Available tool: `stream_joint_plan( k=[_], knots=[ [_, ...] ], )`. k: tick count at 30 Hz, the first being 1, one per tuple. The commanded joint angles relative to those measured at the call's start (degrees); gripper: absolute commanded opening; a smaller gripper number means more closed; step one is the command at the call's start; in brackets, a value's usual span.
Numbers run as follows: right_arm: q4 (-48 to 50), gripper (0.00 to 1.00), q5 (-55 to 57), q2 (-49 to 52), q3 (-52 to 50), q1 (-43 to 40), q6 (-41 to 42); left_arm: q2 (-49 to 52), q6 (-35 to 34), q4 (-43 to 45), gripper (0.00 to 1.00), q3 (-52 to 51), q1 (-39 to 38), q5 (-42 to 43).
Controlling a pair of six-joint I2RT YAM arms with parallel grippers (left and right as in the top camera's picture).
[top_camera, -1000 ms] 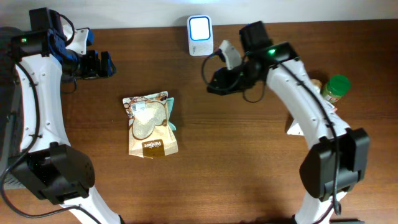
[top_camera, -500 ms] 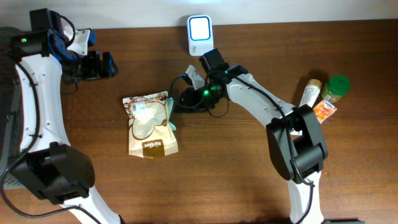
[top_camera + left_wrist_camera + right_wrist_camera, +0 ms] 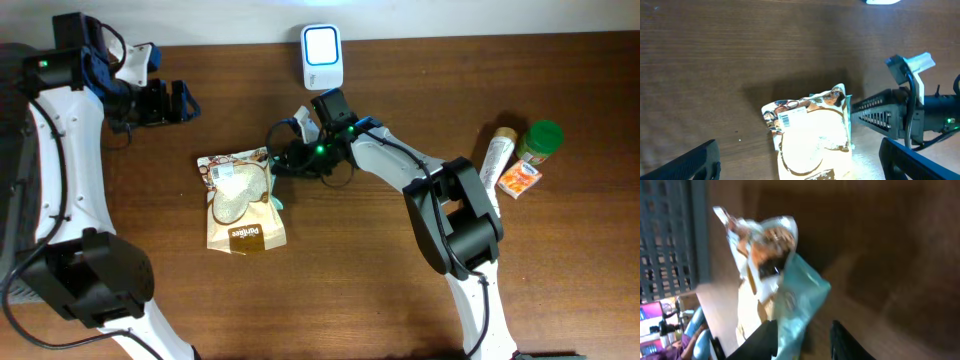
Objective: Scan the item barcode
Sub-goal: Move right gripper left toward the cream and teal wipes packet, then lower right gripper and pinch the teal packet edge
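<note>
Dark wood tabletop (image 3: pixel 380 270). Left gripper (image 3: pixel 186 102) gapes wide, upper left; right gripper (image 3: pixel 276 165) straddles the pouch (image 3: pixel 238 205) edge, and I cannot tell whether it grips.

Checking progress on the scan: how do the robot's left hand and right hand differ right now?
The left hand is wide open; the right hand has its fingers closer together. The left hand hangs well away from the snack pouch; the right hand straddles the pouch's upper corner. Both are dark, two-fingered, and above the table.
</note>
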Motion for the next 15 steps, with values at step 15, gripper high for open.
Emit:
stream_joint_plan(
  k=[15],
  knots=[
    [9.79, 0.28, -0.26, 3.74, 0.17, 5.18, 8.92, -0.07, 0.55, -0.07, 0.99, 0.35, -0.68, 1.42]
  ],
)
